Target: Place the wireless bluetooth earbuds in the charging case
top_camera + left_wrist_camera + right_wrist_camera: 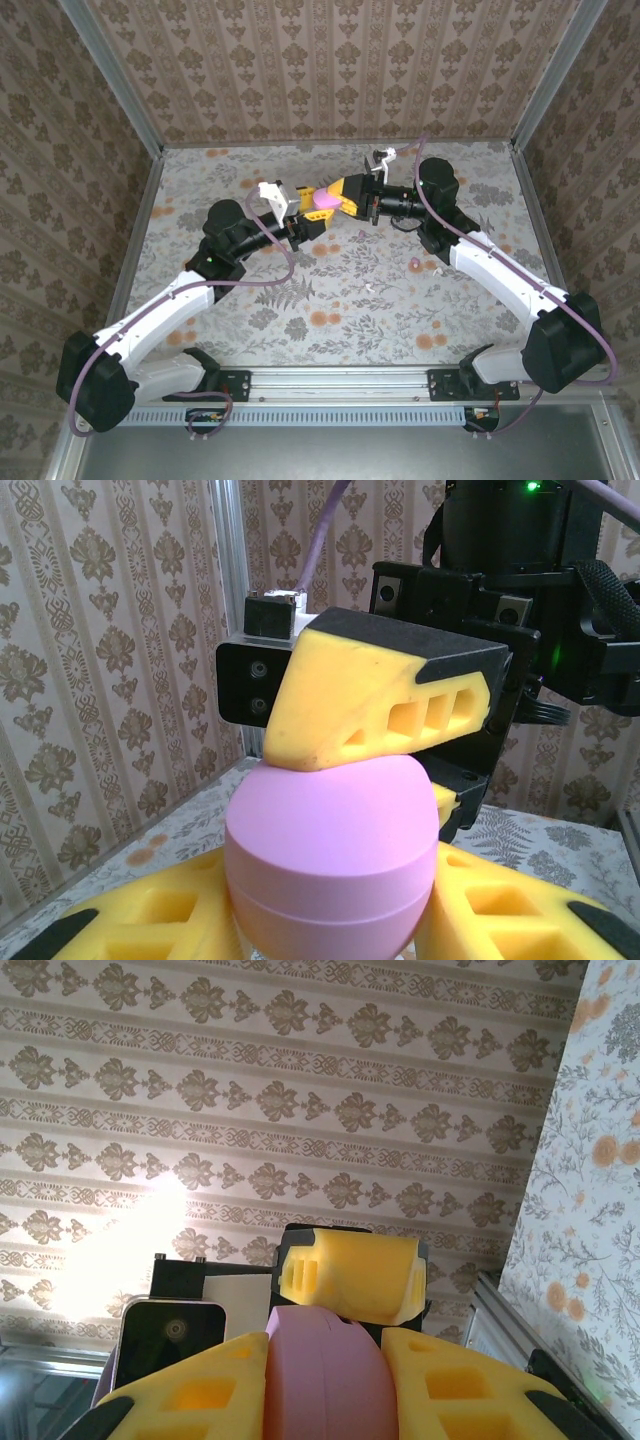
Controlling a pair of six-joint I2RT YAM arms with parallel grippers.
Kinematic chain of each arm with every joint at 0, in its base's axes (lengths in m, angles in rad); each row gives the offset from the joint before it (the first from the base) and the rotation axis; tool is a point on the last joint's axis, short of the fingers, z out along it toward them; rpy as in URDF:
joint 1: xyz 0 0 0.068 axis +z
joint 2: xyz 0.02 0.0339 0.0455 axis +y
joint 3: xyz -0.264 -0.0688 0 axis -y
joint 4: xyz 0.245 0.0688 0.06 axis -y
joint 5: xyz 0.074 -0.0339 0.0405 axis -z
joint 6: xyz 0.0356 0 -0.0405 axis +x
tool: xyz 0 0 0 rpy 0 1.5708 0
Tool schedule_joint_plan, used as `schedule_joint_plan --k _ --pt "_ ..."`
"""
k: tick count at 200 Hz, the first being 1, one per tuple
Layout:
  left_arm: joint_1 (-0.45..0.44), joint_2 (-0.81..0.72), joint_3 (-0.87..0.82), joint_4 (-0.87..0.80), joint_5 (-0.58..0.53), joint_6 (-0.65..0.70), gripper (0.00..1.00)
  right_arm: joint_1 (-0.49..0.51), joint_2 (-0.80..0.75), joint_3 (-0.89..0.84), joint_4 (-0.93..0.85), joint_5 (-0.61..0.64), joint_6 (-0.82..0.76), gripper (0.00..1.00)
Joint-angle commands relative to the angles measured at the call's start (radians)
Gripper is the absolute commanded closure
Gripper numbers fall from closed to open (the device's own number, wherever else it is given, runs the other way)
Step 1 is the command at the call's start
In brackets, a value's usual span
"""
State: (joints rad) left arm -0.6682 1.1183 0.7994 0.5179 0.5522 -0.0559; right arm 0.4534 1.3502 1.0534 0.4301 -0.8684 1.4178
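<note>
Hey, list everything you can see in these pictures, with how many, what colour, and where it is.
charging case: one, pink, lid shut, held above the far middle of the table between the two hands.
earbud: one, pink, lying on the table right of centre, beside the right arm.
small pale piece: one, whitish, on the table near the middle; too small to identify.
table: one, pale floral pattern with orange blooms.
walls: three, beige patterned panels, at the left, back and right.
left hand: one, yellow fingers, either side of the case; unclear whether it grips.
right hand: one, yellow fingers, shut on the case.
</note>
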Motion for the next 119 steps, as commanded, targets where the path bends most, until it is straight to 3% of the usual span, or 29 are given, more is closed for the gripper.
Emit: schedule_joint_plan --k 1,119 --pt "-0.011 0.006 0.029 0.024 0.010 -0.002 0.56 0.005 -0.019 -0.007 0.032 0.013 0.004 0.78" --pt "-0.010 0.008 0.030 0.025 0.010 -0.010 0.50 0.005 -0.016 -0.004 0.037 0.010 0.000 0.77"
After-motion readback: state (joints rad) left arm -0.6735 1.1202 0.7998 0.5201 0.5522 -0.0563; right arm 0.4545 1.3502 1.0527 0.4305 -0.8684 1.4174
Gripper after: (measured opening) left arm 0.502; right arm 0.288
